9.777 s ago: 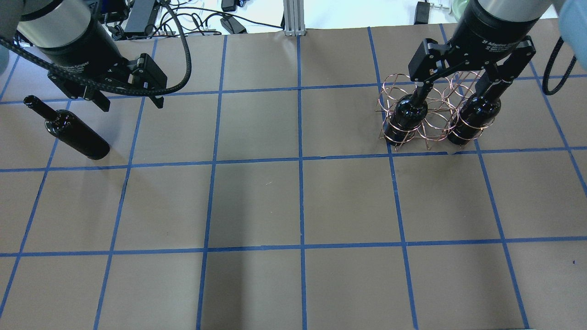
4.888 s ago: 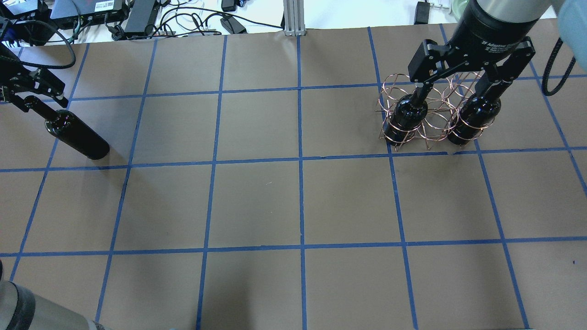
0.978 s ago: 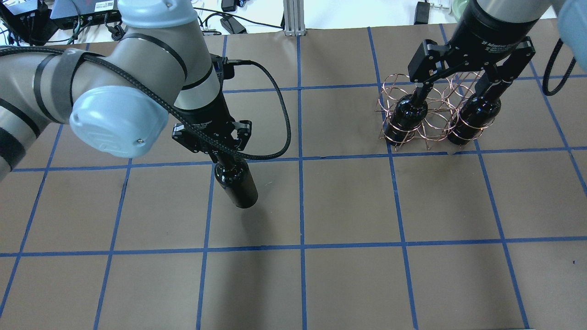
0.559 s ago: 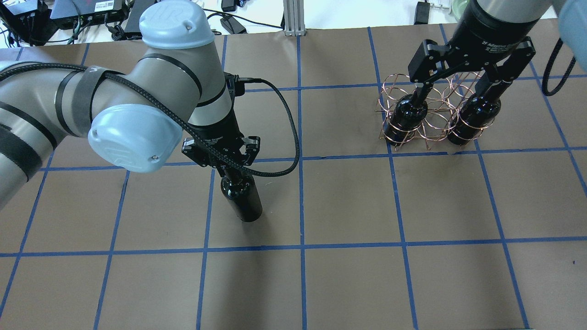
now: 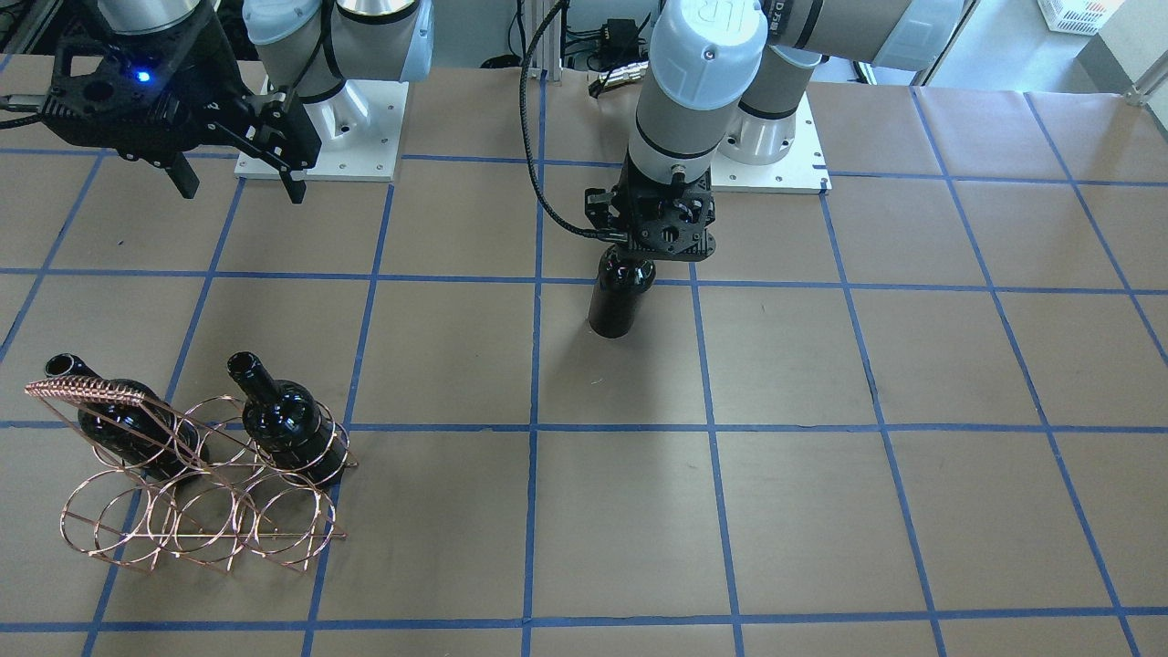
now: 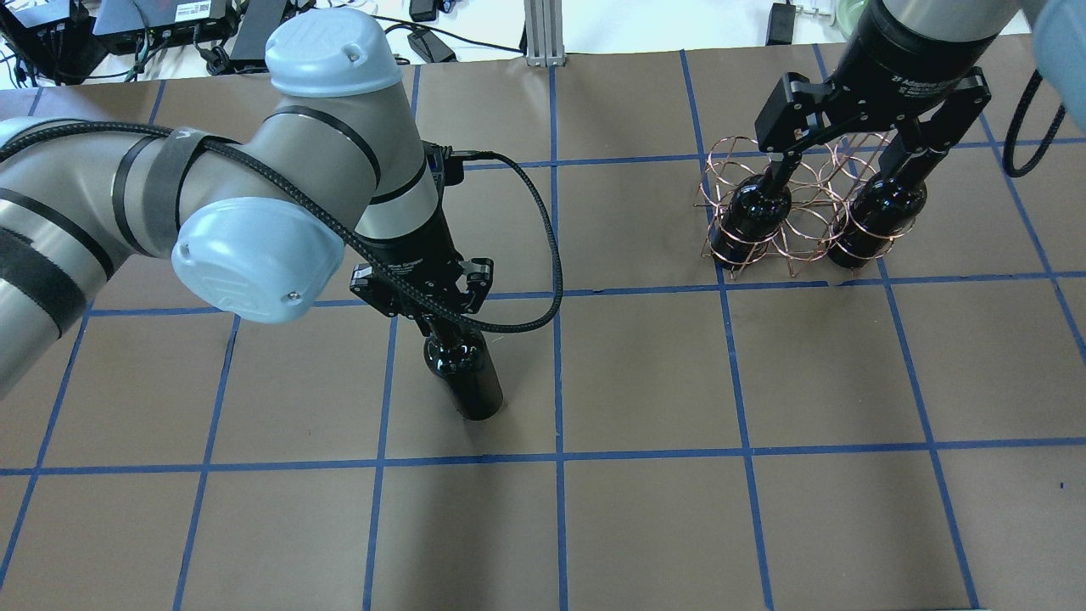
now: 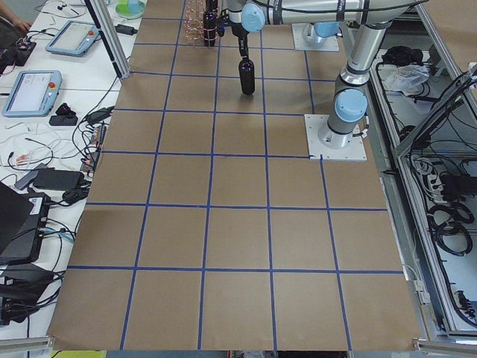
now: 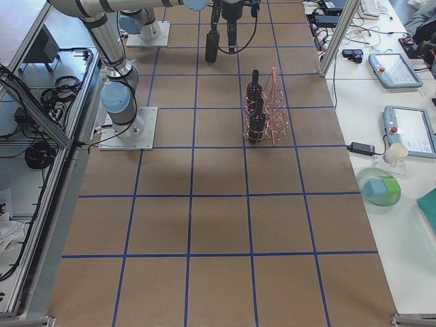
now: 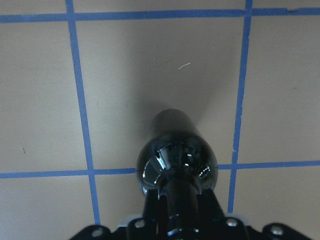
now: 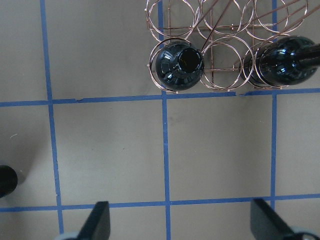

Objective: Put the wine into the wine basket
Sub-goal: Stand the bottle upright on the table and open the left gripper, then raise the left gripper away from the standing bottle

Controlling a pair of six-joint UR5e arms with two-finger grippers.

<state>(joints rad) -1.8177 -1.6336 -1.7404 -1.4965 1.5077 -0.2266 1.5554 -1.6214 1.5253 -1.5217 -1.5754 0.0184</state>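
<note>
My left gripper [image 6: 430,316] is shut on the neck of a glossy black wine bottle [image 6: 466,383] and holds it upright, low over the table's middle. The front view shows this gripper [image 5: 653,245] and bottle [image 5: 619,299] too. In the left wrist view the bottle [image 9: 177,155] hangs straight below the fingers [image 9: 210,212]. The copper wire wine basket [image 6: 799,222] stands at the right with two more black bottles [image 6: 755,212] [image 6: 878,216] in its outer rings; its middle ring holds nothing. My right gripper [image 6: 848,165] hovers open above the basket, seen from the right wrist [image 10: 220,30].
The table is brown paper with a blue tape grid [image 6: 556,293]. Cables and power supplies [image 6: 254,34] lie beyond its far edge. The two arm bases [image 5: 771,137] stand on white plates on the robot's side. Between the held bottle and the basket there is only bare paper.
The bottle earlier stood at the table's far left; my left gripper took it by the neck and has carried it upright rightwards and nearer. The right gripper has not moved.
</note>
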